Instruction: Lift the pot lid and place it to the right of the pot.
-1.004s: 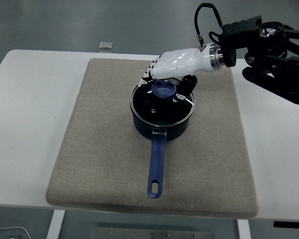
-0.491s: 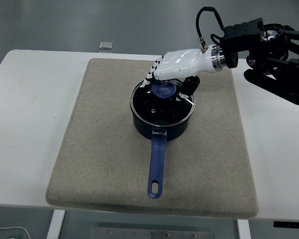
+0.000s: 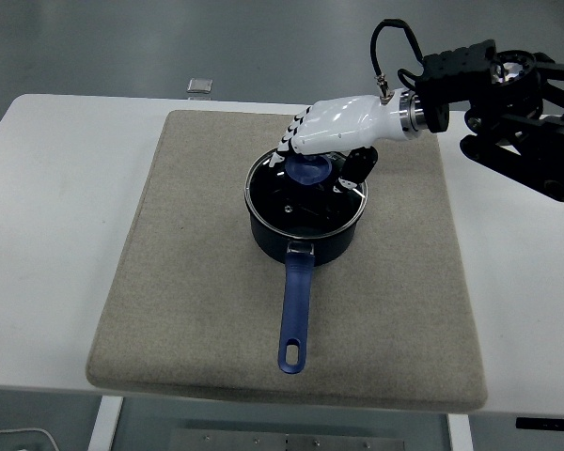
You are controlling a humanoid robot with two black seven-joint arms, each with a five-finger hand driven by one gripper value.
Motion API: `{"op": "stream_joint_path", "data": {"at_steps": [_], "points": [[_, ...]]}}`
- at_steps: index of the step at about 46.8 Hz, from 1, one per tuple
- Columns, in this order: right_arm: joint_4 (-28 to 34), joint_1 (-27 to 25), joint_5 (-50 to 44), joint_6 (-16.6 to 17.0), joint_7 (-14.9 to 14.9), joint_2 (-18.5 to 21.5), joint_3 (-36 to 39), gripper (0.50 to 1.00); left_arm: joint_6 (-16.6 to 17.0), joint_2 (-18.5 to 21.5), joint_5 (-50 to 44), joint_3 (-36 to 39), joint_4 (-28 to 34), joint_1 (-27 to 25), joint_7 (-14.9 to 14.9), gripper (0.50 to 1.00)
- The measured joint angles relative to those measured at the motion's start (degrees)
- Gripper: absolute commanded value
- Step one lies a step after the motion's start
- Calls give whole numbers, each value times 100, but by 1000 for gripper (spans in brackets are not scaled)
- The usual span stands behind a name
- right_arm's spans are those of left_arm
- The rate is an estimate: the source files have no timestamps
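Observation:
A dark blue pot (image 3: 305, 235) with a long blue handle (image 3: 294, 310) stands on the beige mat (image 3: 188, 282), handle pointing toward the near edge. Its glass lid (image 3: 301, 197) with a blue knob (image 3: 308, 170) lies on the pot. My right hand (image 3: 321, 150), white with black fingertips, reaches in from the right and is curled around the knob from above. The left arm is out of view.
The mat covers the middle of the white table (image 3: 47, 235). A small grey square object (image 3: 200, 85) lies at the table's far edge. The black right arm (image 3: 517, 113) hangs over the table's right side.
The right hand has shifted slightly, and the lid has stayed in place. The pot has not moved.

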State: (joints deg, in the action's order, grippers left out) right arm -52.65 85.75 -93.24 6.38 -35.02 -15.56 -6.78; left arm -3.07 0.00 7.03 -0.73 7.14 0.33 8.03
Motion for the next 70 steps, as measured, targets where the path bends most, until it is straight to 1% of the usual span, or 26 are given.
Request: {"op": "stream_joint_path", "data": {"at_steps": [8,11,21,23,25,30,31,32,33,51,70], "points": [[41,-1,0,-83,0,4,-67,854,0,0,0,0,3,0,-2,1000],[61,-3,0,-85,0,20,-108,832,0,0,0,0,3,0,-2,1000],[77,-6,-2,-131,2,62,-134,791,0,0,0,0,4,1,0,1000],[78,-6,-2,-136,3,64,-134,758,0,0,0,1,4,1,1,1000],[79,-6,-2,-137,3,64,-133,740,0,0,0,2,3,1,2,1000],[79,-5,-1,-138,3,65,-130,605,0,0,0,2,2,0,2,1000],[79,-3,-1,-138,3,65,-130,572,0,0,0,2,3,1,2,1000],[79,-2,-1,-138,4,65,-130,529,0,0,0,1,2,1,2,1000],[79,1,0,-138,4,65,-129,500,0,0,0,1,2,1,2,1000],[77,51,7,-63,2,63,-143,500,0,0,0,1,4,-2,-2,1000],[75,209,3,29,0,180,-171,500,0,0,0,-2,6,-2,3,1000]]}}
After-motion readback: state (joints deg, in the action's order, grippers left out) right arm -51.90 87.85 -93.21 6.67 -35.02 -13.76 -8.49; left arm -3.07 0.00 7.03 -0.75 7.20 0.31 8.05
